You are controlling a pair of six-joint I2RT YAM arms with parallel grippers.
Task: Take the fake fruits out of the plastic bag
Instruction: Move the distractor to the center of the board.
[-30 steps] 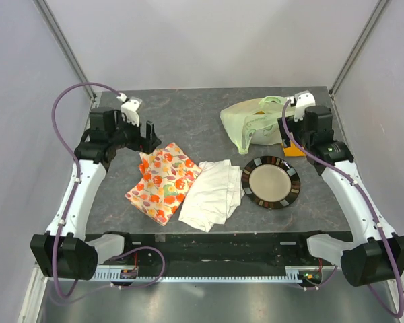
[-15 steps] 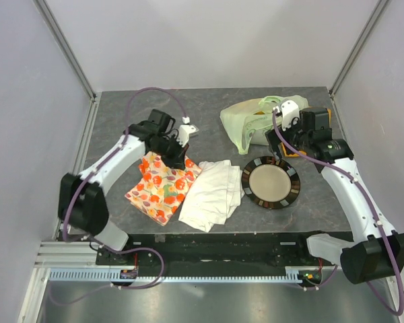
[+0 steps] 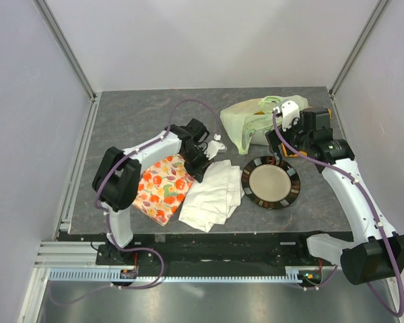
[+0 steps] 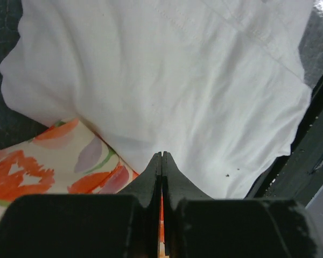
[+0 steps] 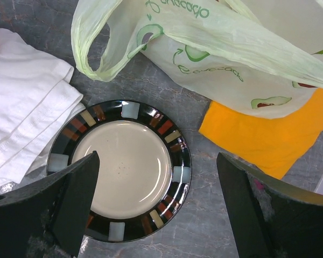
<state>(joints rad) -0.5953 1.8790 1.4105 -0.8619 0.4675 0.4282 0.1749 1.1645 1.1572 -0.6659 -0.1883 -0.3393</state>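
Note:
The plastic bag (image 3: 248, 121) is pale green with avocado print and lies crumpled at the far right of the table; one handle loop (image 5: 94, 45) hangs toward the plate. No fake fruits show; the bag hides whatever it holds. My right gripper (image 3: 277, 153) hovers open just in front of the bag, and in its wrist view the right gripper (image 5: 157, 156) has wide jaws framing the plate. My left gripper (image 3: 200, 173) is shut with nothing between its fingers. In the left wrist view the left gripper (image 4: 162, 155) sits low over the seam between two cloths.
A black-rimmed plate (image 3: 246, 183) with a cream centre lies right of a folded white cloth (image 3: 212, 195). A cloth printed with orange and red flowers (image 3: 163, 188) lies left of that. An orange cloth (image 3: 293, 149) pokes out from under the bag. White walls enclose the table.
My left arm swung from the far left across the printed cloth to the white cloth's edge, and its jaws closed. The right gripper shifted slightly left toward the plate, still open.

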